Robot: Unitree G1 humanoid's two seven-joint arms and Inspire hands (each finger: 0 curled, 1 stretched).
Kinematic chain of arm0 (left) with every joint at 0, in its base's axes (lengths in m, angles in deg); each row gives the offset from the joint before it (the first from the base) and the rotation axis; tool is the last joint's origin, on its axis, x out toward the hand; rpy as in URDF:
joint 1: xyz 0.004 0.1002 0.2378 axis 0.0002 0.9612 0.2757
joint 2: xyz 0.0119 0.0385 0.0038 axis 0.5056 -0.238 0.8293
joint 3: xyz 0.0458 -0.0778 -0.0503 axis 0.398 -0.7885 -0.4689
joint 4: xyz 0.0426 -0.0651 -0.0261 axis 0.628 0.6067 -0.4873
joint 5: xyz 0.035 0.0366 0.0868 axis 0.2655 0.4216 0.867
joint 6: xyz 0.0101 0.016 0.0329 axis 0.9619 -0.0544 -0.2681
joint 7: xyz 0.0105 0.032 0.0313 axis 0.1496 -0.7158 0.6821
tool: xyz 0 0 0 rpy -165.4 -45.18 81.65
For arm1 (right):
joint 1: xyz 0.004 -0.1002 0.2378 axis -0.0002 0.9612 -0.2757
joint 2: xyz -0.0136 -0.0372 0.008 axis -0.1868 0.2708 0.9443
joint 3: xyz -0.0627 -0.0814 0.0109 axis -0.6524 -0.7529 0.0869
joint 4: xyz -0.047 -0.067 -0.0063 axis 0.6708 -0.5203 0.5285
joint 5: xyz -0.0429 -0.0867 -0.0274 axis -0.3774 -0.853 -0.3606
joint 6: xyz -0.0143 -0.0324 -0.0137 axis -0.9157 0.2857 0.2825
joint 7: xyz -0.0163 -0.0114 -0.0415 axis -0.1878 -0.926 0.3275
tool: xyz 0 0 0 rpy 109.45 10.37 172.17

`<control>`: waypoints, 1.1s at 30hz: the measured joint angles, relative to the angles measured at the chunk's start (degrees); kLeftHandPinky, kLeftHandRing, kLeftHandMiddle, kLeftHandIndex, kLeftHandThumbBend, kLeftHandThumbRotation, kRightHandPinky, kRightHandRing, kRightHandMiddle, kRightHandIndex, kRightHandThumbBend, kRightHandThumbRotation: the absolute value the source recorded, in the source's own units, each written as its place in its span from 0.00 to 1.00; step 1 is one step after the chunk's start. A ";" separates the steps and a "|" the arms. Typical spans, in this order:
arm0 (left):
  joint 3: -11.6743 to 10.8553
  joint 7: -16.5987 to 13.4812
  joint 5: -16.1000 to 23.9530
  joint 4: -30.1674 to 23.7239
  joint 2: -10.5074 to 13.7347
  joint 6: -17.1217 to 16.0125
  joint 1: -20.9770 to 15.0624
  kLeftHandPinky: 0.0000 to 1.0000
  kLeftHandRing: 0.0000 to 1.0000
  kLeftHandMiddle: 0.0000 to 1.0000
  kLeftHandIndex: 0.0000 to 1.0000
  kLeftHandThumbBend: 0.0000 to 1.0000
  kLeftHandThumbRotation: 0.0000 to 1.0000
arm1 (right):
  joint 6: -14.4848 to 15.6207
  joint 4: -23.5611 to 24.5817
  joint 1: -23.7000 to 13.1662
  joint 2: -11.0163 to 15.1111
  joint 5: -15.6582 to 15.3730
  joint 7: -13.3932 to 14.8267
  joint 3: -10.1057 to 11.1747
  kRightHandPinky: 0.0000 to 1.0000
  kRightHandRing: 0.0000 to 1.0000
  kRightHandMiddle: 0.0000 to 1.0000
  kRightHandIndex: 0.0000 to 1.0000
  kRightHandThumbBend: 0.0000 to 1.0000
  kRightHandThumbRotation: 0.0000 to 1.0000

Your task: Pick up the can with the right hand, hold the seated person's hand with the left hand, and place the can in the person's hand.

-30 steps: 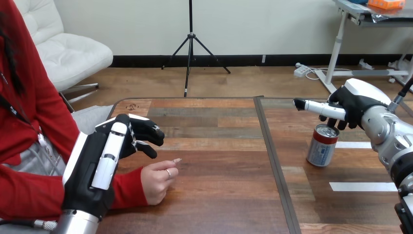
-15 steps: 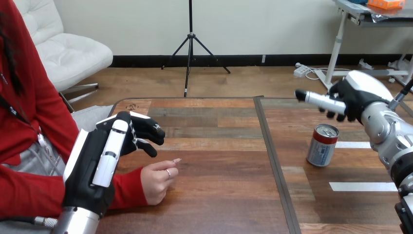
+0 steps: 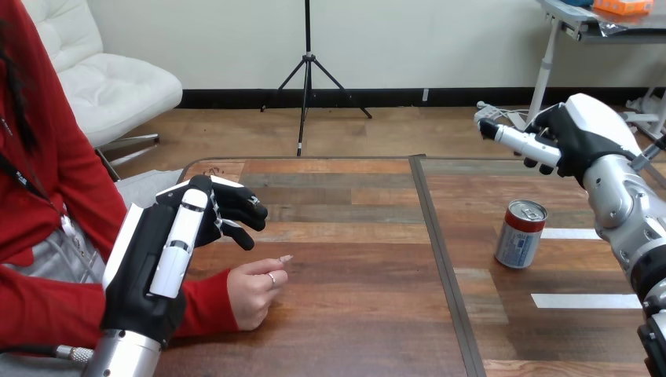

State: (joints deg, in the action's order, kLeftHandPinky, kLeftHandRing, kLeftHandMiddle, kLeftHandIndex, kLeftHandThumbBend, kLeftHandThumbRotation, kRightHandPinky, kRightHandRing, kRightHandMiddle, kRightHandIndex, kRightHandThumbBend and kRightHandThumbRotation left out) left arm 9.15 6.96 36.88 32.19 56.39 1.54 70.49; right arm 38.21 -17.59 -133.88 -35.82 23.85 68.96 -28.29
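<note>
Right, key geometry: the can (image 3: 520, 234) stands upright at mid-right of the frame on the right half of the table (image 3: 353, 330), long axis vertical, top facing up. The right hand (image 3: 576, 146) hangs in the upper right, above the can and a bit to its right, clearly apart from it. It's empty, with one digit straight toward frame left and the rest loosely bent. So the can lies down and slightly left of that hand, and I'd judge a descent plus a side wrap is needed. The left hand (image 3: 161, 259) is at lower left, fingers relaxed, holding nothing. It sits just up-left of the person's hand (image 3: 253, 292), which rests on the table; I see no contact between them. The right hand is far nearer the can.
</note>
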 measured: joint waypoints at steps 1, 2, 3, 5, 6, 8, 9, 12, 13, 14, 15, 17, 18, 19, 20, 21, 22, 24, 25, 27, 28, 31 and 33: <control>0.00 0.00 0.00 0.00 0.00 0.00 0.00 0.39 0.52 0.52 0.47 0.13 1.00 | 0.00 0.00 0.00 -0.03 0.53 0.01 0.25 0.43 0.47 0.52 0.56 0.95 1.00; 0.00 0.00 0.00 0.00 0.00 0.00 0.00 0.39 0.52 0.52 0.47 0.13 1.00 | 0.00 0.00 0.00 -0.07 0.98 0.02 0.54 0.43 0.48 0.52 0.56 0.95 1.00; 0.00 0.00 0.00 0.00 0.00 0.00 0.00 0.39 0.52 0.52 0.47 0.13 1.00 | 0.00 0.00 0.00 -0.10 1.40 0.02 0.79 0.43 0.48 0.52 0.55 0.96 1.00; 0.00 -0.01 0.01 0.00 0.00 0.00 0.00 0.39 0.52 0.52 0.47 0.12 1.00 | 0.01 0.00 0.00 -0.18 2.26 0.01 1.54 0.44 0.48 0.52 0.54 0.97 1.00; 0.00 -0.01 0.01 0.00 0.00 0.00 0.00 0.39 0.52 0.52 0.47 0.12 1.00 | 0.02 0.00 0.00 -0.22 2.80 0.01 1.90 0.45 0.49 0.52 0.54 0.97 1.00; 0.00 -0.04 0.03 0.00 0.00 0.01 0.00 0.39 0.52 0.52 0.47 0.12 1.00 | 0.05 0.00 0.00 -0.27 3.66 0.01 2.54 0.46 0.50 0.52 0.54 0.97 1.00; 0.00 -0.05 0.03 0.00 0.00 0.01 0.00 0.39 0.52 0.52 0.47 0.13 1.00 | 0.09 0.00 0.00 -0.29 3.99 0.01 2.84 0.46 0.50 0.53 0.55 0.98 1.00; 0.00 -0.06 0.01 0.00 0.00 0.12 0.00 0.39 0.52 0.52 0.47 0.14 1.00 | 0.13 0.00 0.00 -0.33 5.19 -0.19 3.93 0.48 0.52 0.55 0.56 0.98 1.00; 0.00 -0.06 0.01 0.00 0.00 0.17 0.00 0.39 0.53 0.52 0.47 0.15 1.00 | 0.16 0.00 0.00 -0.33 5.46 -0.27 4.17 0.48 0.53 0.56 0.57 0.99 1.00; 0.00 -0.06 0.01 -0.01 0.00 0.23 0.00 0.39 0.53 0.52 0.47 0.15 1.00 | 0.22 0.00 0.00 -0.33 5.67 -0.37 4.39 0.48 0.53 0.56 0.57 0.99 1.00; 0.00 -0.06 0.01 0.00 0.00 0.30 0.00 0.39 0.53 0.52 0.47 0.15 1.00 | 0.30 0.00 0.00 -0.33 5.85 -0.42 4.55 0.49 0.54 0.57 0.57 0.99 1.00; 0.00 -0.06 0.01 0.00 0.00 0.33 0.00 0.39 0.53 0.52 0.47 0.14 1.00 | 0.66 0.00 0.00 -0.33 5.96 -0.58 4.68 0.50 0.56 0.58 0.58 1.00 1.00; 0.00 -0.05 0.01 0.00 0.00 0.33 0.00 0.39 0.53 0.52 0.47 0.14 1.00 | 0.83 0.00 0.00 -0.32 5.96 -0.70 4.70 0.52 0.58 0.60 0.60 1.00 1.00; 0.00 -0.05 0.02 0.00 0.00 0.32 0.00 0.39 0.52 0.52 0.47 0.13 1.00 | 1.16 0.00 0.00 -0.30 5.95 -1.02 4.71 0.53 0.60 0.62 0.62 1.00 1.00; 0.00 -0.05 0.02 0.00 0.00 0.31 0.00 0.39 0.52 0.52 0.47 0.13 1.00 | 1.38 0.00 0.00 -0.29 5.95 -1.27 4.70 0.54 0.61 0.64 0.64 1.00 0.99; 0.00 -0.04 0.02 0.01 0.00 0.30 -0.01 0.39 0.52 0.52 0.47 0.13 1.00 | 1.64 0.00 0.00 -0.27 5.94 -1.65 4.70 0.56 0.63 0.66 0.66 1.00 0.99; 0.00 -0.04 0.03 0.00 0.00 0.27 0.00 0.39 0.52 0.52 0.47 0.12 1.00 | 1.87 -0.01 0.00 -0.26 5.94 -2.08 4.70 0.59 0.66 0.69 0.69 1.00 1.00; 0.00 -0.05 0.03 0.00 0.00 0.23 0.00 0.39 0.52 0.52 0.47 0.12 1.00 | 2.36 -0.03 0.00 -0.20 5.90 -3.16 4.64 0.61 0.69 0.72 0.71 1.00 0.99; 0.00 -0.04 0.03 0.01 0.00 0.23 0.00 0.39 0.52 0.52 0.47 0.12 1.00 | 2.62 -0.04 0.00 -0.19 5.87 -3.70 4.61 0.62 0.70 0.73 0.71 1.00 0.99; 0.00 -0.04 0.02 0.00 0.00 0.23 0.00 0.39 0.52 0.52 0.47 0.12 1.00 | 3.14 -0.07 0.01 -0.18 5.79 -4.65 4.53 0.64 0.73 0.75 0.73 1.00 0.97; 0.00 -0.04 0.02 0.00 0.00 0.23 0.00 0.39 0.52 0.52 0.47 0.12 1.00 | 3.46 -0.07 0.01 -0.18 5.67 -5.08 4.46 0.65 0.73 0.75 0.73 1.00 0.97; 0.00 -0.02 -0.02 0.00 0.00 0.23 0.00 0.39 0.52 0.52 0.47 0.11 1.00 | 4.37 -0.10 0.03 -0.16 5.23 -6.33 4.17 0.67 0.76 0.77 0.75 1.00 0.93; 0.00 -0.01 -0.04 0.00 0.00 0.23 0.00 0.39 0.52 0.52 0.47 0.10 1.00 | 4.89 -0.13 0.07 -0.15 4.97 -7.16 4.05 0.68 0.77 0.78 0.76 1.00 0.91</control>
State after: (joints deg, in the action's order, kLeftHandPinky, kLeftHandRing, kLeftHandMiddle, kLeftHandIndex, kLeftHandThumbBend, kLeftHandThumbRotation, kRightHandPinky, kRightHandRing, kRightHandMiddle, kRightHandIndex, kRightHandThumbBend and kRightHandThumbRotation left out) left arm 9.16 6.95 36.84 32.19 56.39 1.77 70.48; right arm 43.10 -17.72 -133.81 -35.97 28.82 61.80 -24.24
